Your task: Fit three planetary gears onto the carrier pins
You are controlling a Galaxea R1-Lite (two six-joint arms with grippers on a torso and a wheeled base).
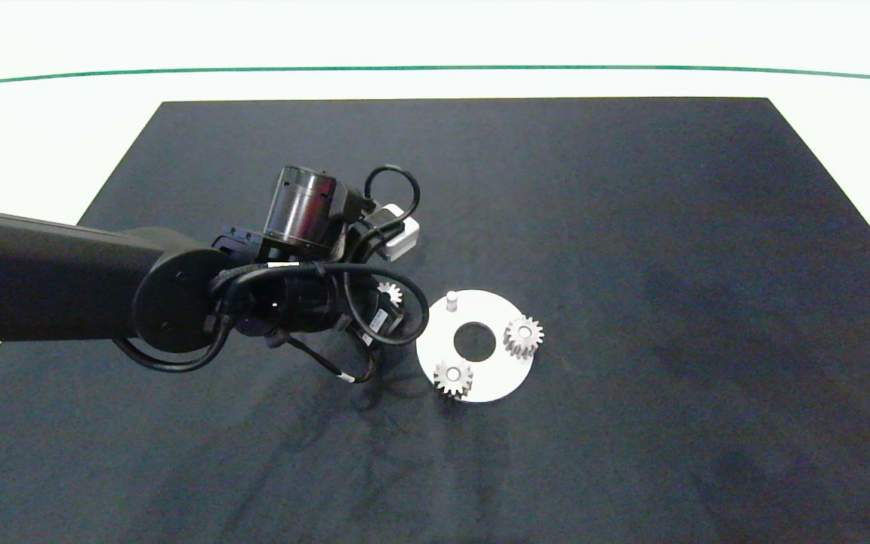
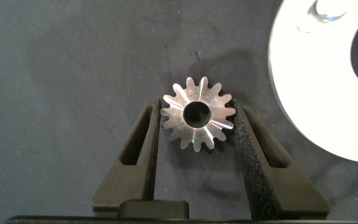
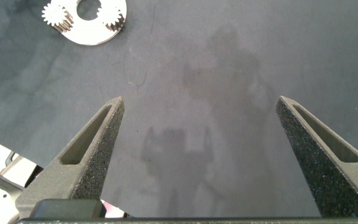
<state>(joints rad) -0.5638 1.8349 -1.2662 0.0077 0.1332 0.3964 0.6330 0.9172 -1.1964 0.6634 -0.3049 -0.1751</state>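
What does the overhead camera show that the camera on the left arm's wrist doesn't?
Only the head view shows the whole white disc, two planetary gears seated on it, one bare carrier pin, and the left arm reaching in.

Only the left wrist view shows the left gripper with its fingers closed against the third gear.

Both show that gear beside the disc on the dark mat.

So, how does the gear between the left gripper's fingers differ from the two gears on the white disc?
The third gear sits off the white disc, between the left gripper fingers; the two gears sit on the disc. One pin stands bare. All three look alike: small, silver, toothed.
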